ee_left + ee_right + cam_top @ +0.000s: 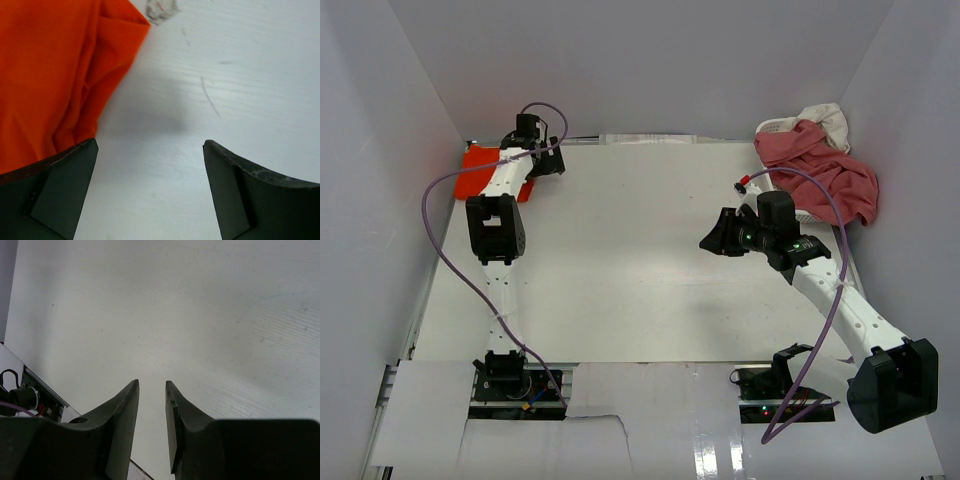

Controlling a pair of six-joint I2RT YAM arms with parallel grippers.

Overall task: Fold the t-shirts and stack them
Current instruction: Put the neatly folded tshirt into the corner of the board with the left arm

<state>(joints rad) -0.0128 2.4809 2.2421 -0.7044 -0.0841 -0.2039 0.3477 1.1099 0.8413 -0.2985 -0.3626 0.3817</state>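
Note:
The bright orange-red t-shirt (478,170) lies folded at the table's far left corner, partly under my left arm. In the left wrist view its folded edge (55,75) fills the left side. My left gripper (548,162) (150,144) hovers wide open just right of it, with only bare table between the fingers. A dusty rose-pink t-shirt (825,175) is draped over the basket at the far right, with a cream-white one (828,118) behind it. My right gripper (710,240) (151,382) hangs over mid-table, left of that pile, its jaws a narrow gap apart and empty.
The white perforated basket (772,127) stands under the pink shirt at the back right. A small white scrap (161,10) lies beside the orange shirt's corner. Purple cables (435,230) loop off both arms. Grey walls close in the table on three sides.

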